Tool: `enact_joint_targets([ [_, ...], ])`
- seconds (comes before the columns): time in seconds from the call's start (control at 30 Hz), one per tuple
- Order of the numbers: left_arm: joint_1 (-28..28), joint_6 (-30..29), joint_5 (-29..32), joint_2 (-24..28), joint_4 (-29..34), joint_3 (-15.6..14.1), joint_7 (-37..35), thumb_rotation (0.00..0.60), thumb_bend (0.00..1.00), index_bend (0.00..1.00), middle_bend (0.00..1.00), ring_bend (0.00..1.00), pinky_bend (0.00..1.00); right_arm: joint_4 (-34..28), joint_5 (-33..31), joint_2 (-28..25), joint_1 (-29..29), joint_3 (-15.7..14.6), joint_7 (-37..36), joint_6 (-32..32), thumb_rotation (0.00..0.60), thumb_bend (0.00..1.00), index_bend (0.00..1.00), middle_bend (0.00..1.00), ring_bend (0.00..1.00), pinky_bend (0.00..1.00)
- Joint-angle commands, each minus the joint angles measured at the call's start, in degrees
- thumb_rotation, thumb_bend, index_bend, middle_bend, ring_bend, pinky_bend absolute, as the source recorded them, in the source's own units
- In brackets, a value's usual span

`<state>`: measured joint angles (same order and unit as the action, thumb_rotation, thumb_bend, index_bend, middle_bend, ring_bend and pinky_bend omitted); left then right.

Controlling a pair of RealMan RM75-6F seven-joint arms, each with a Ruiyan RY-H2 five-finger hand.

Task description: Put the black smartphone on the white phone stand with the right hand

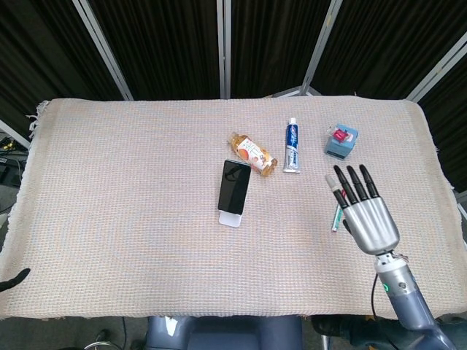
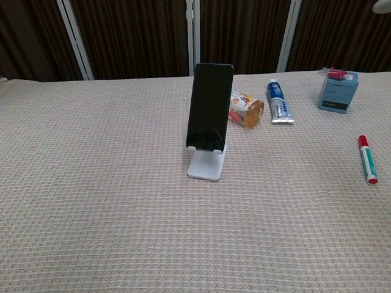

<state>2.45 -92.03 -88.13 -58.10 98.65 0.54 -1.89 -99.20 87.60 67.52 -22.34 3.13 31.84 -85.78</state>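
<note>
Right hand: dark fingers straight, slightly apart, pointing to far side, holding nothing; grey metal back faces up. Hand sits right of scene, over red-and-white marker pen, well apart from phone.

Black smartphone stands upright, leaning back on white phone stand, near table centre on beige woven cloth.

Just far-right of phone: small amber bottle lying down, then white-and-blue toothpaste tube. Small blue box at far right.

Left hand just shows at far left edge.
</note>
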Motion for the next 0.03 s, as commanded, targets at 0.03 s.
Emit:
enact_joint_targets([
  [0.03, 0.14, -0.12, -0.15, 0.02, -0.10, -0.13, -0.23, 0.600, 0.00, 0.00, 0.00, 0.00, 0.00, 2.00, -0.85, 0.26, 5.56, -2.86, -9.46, -3.16, 0.600, 0.00, 0.00, 0.00, 0.00, 0.00],
])
